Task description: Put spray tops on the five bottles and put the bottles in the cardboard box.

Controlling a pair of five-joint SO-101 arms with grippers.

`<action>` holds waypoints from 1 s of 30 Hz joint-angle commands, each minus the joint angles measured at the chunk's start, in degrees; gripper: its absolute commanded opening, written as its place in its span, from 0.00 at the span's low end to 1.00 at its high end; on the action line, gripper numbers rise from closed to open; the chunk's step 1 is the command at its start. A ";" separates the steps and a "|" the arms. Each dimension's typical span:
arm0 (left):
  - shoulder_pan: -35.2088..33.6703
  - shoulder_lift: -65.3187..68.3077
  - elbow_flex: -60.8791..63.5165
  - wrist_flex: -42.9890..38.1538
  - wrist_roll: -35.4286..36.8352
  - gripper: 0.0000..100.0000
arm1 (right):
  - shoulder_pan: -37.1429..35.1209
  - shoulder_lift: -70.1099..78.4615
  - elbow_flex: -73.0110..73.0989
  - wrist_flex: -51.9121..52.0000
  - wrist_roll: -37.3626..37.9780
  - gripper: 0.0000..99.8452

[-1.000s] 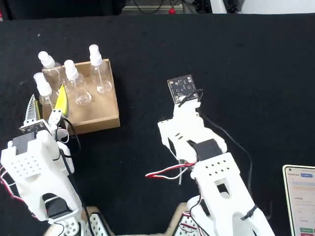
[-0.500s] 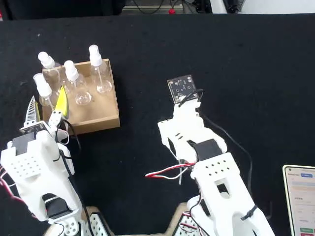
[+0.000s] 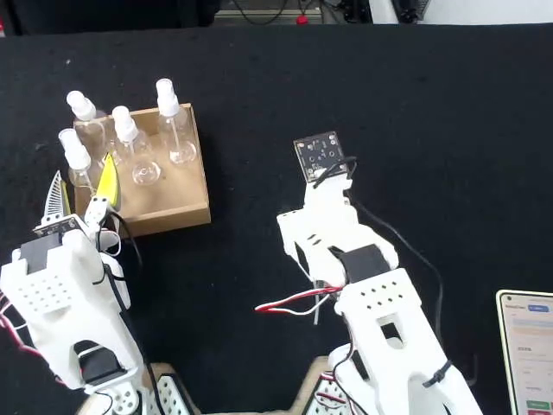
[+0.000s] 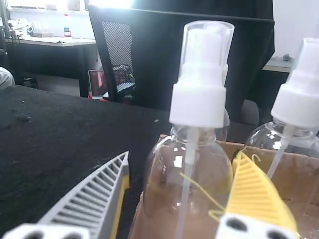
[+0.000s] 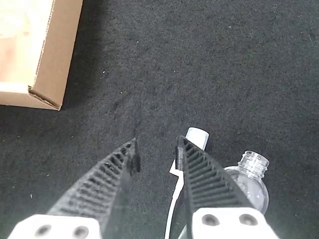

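Black table (image 3: 432, 104) | cardboard box (image 3: 186, 203): spray-topped bottles (image 3: 177, 138) upright inside | uncapped bottle (image 5: 249, 181) outside

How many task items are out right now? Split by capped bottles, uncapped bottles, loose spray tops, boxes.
Bottles with spray tops on: 4
Bottle without a top: 1
Loose spray top: 1
Cardboard box: 1
Total: 7
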 commanded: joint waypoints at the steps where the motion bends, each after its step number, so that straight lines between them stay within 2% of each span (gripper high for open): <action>1: -0.84 -1.41 0.75 -1.14 -0.18 0.30 | -0.35 -0.75 -0.66 -1.41 0.26 0.12; 10: -0.66 -15.65 9.19 -0.70 0.18 0.30 | -0.35 -0.75 -0.75 -1.41 0.26 0.12; 30: -0.66 -16.88 17.63 -0.88 -0.26 0.30 | -0.35 -0.75 -0.66 -1.41 0.26 0.12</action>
